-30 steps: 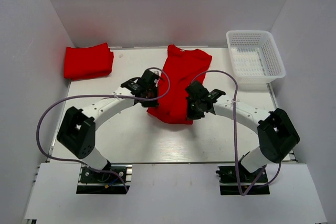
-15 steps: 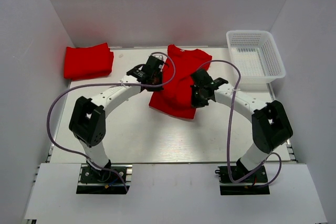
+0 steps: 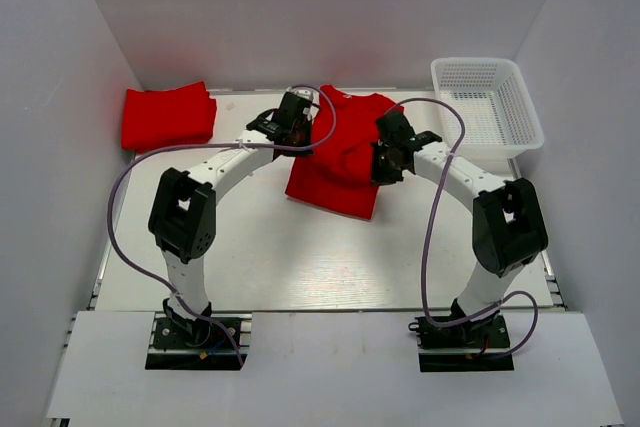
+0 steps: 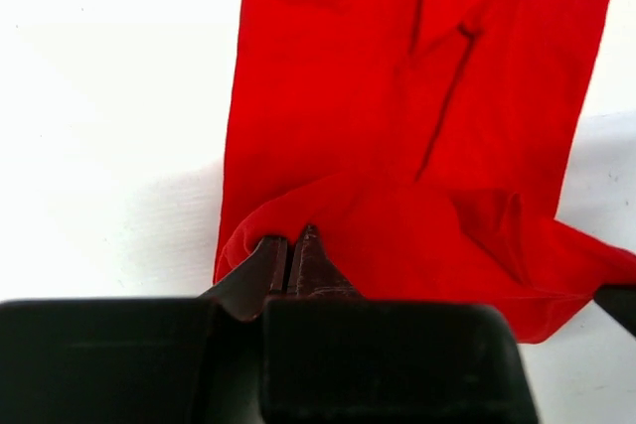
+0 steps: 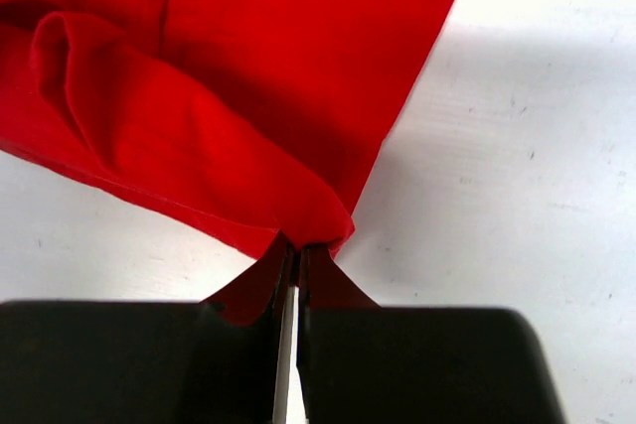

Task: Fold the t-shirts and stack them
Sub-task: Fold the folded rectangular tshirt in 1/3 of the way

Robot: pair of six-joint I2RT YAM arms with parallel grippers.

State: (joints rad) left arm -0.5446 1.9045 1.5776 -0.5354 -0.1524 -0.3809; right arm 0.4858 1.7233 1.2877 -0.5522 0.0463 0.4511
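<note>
A bright red t-shirt (image 3: 340, 162) lies lengthwise in the middle of the table, its near end lifted and carried toward its far end. My left gripper (image 3: 300, 135) is shut on the shirt's left near corner; in the left wrist view that t-shirt (image 4: 417, 136) bunches at the left gripper (image 4: 295, 235). My right gripper (image 3: 385, 162) is shut on the right near corner; in the right wrist view the t-shirt (image 5: 248, 96) hangs pinched at the right gripper (image 5: 296, 245). A second, folded t-shirt (image 3: 168, 117) rests at the far left.
A white mesh basket (image 3: 487, 112) stands at the far right of the table (image 3: 250, 257). White walls close in the back and both sides. Purple cables loop from both arms above the table.
Both grippers have moved away from the bases toward the far end, carrying the shirt's near hem with them, so the cloth doubles over itself. Both arms have stretched out.
</note>
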